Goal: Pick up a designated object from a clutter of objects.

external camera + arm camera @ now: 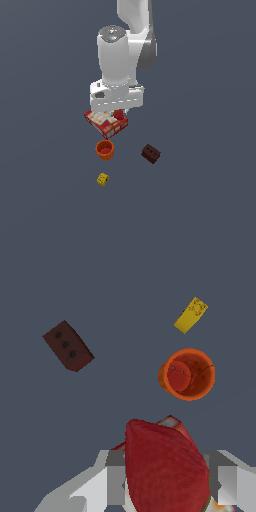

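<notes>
Between the fingers, at the gripper tip: strawberry, red, rounded, tapering to a blunt point, textured skin. Clamped from both sides by the two grey fingers, one pad against each flank. Seen in the exterior view as a small red lump directly under the white hand, over the upper face of the printed box; contact or clearance between the lump and the box not determinable.

Just beneath the strawberry: printed box, red and yellow with white panels, lying flat on the bench, one corner turned toward the camera. Mostly hidden in the wrist view, only a red edge visible beyond the fruit's tip.

Near the box, toward the exterior view's lower edge: orange cup, upright, mouth open upward, interior visible in the wrist view. Apart from the box, not touching.

Beyond the cup, further toward the lower edge: small yellow block, slightly tilted, studs visible on one face. Separate from the cup.

To the exterior view's right of the cup: dark brown block, three round holes on its face in the wrist view. Well apart from the other items.

Above everything: white arm, hanging vertically over the box.
</notes>
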Robot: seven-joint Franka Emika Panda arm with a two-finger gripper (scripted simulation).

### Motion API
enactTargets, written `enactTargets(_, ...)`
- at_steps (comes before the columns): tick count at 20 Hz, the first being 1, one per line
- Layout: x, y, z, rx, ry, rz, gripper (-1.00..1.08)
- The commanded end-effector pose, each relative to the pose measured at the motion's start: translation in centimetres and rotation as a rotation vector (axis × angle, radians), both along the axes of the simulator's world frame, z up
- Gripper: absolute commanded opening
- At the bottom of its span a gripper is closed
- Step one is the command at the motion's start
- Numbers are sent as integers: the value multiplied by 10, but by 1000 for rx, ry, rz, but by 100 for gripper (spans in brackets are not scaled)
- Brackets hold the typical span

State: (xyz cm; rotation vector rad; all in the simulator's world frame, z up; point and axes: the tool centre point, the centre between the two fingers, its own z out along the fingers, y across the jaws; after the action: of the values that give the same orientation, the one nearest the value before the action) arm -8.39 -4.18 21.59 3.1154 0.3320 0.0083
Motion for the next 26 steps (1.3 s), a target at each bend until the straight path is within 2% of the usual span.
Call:
enactTargets(1, -1, 23, 22, -1, 1, 0, -100)
enactTargets(16, 2, 155, 145, 5, 5, 3, -100)
enactTargets(26, 7, 201, 189, 8, 6, 3, -100)
